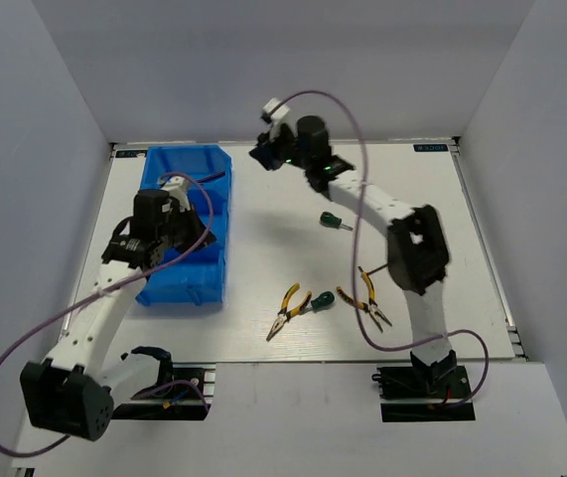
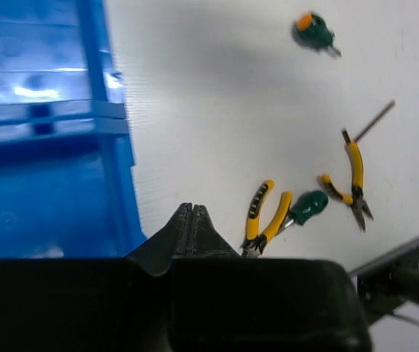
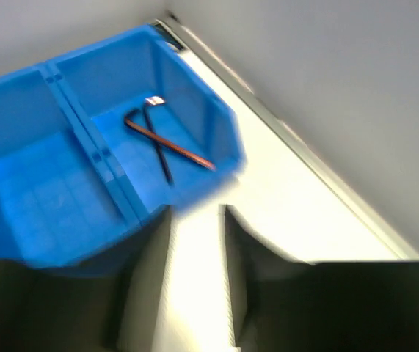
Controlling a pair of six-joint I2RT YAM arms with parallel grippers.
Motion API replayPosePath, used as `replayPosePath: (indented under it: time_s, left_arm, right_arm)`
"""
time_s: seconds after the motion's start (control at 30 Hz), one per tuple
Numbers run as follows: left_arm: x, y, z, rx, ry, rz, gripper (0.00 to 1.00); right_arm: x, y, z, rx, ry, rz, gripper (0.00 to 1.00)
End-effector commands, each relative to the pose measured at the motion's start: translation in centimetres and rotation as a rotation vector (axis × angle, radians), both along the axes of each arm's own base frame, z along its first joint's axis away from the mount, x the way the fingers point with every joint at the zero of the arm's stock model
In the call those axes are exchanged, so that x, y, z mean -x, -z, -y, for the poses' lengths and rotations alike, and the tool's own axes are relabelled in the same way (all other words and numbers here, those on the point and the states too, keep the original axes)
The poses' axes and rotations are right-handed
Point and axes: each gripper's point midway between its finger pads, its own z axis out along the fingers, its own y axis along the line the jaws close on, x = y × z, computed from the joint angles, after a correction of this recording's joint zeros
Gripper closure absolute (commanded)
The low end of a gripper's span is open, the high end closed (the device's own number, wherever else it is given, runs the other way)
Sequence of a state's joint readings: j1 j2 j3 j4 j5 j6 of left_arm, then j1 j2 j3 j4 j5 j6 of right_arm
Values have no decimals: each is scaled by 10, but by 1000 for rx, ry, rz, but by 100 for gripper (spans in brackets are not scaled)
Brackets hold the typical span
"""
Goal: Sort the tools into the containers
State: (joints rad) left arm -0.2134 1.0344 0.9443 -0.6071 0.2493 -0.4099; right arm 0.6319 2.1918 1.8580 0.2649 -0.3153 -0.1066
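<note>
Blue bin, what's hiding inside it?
Two crossed hex keys lie in one compartment of the bin. The next compartment shows bare floor, but the left arm covers part from above.

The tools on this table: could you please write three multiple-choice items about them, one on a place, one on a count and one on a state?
1. Where do the two hex keys lie?
A. in a compartment of the blue bins
B. beside a screwdriver
C. between gripper fingers

2. How many pliers lie on the white table?
A. one
B. two
C. four

3. What state is the left gripper in?
A. wide open
B. shut, holding nothing
C. shut on a tool

Answers:
1 A: the right wrist view shows them crossed inside one compartment.
2 B: two yellow-handled pairs lie near the table's front edge.
3 B: its fingertips meet with nothing between them.
</note>
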Motion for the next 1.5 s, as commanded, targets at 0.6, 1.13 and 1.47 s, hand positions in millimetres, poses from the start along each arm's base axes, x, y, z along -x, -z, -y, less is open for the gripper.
replayPosePath:
  time_s: [0.6, 1.13, 1.47]
  left_arm:
    - [25, 84, 115, 32, 536, -116, 20]
    - [37, 75, 142, 4, 563, -111, 20]
    - [44, 82, 133, -19, 504, -120, 20]
  right_arm:
    - [223, 125, 341, 739, 372, -875, 52]
    - [210, 131, 365, 702, -362, -216, 32]
    - [192, 145, 372, 729, -674, -10, 33]
